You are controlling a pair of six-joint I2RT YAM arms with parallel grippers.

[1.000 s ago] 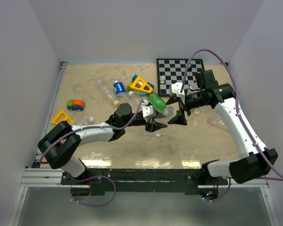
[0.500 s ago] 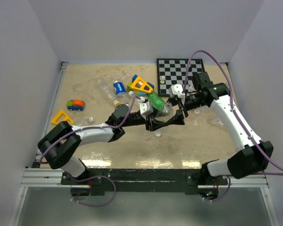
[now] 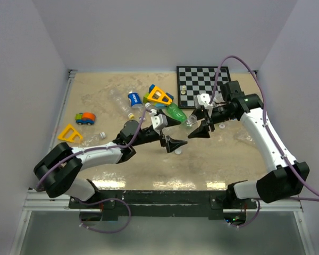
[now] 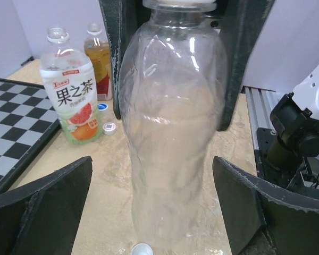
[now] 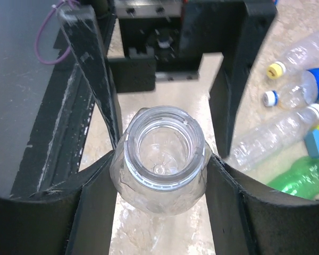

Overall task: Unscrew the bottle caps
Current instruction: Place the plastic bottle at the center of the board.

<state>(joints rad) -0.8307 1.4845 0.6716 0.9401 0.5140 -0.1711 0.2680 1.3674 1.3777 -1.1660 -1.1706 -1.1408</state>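
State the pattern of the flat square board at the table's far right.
Black-and-white checks cover the flat square board; the top external view shows it best.

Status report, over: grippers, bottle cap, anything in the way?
Left gripper open, empty. Right gripper shut on clear bottle, mouth uncapped. White cap loose on table by left gripper. Nothing blocking.

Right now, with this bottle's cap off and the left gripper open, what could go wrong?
1. The right gripper alone holds the open clear bottle, high near its neck; the thin plastic could slip or tilt.
2. The left gripper has its open fingers either side of the bottle; a sideways retreat could knock it.
3. A loose white cap lies on the table by the bottle's base and could get swept away.
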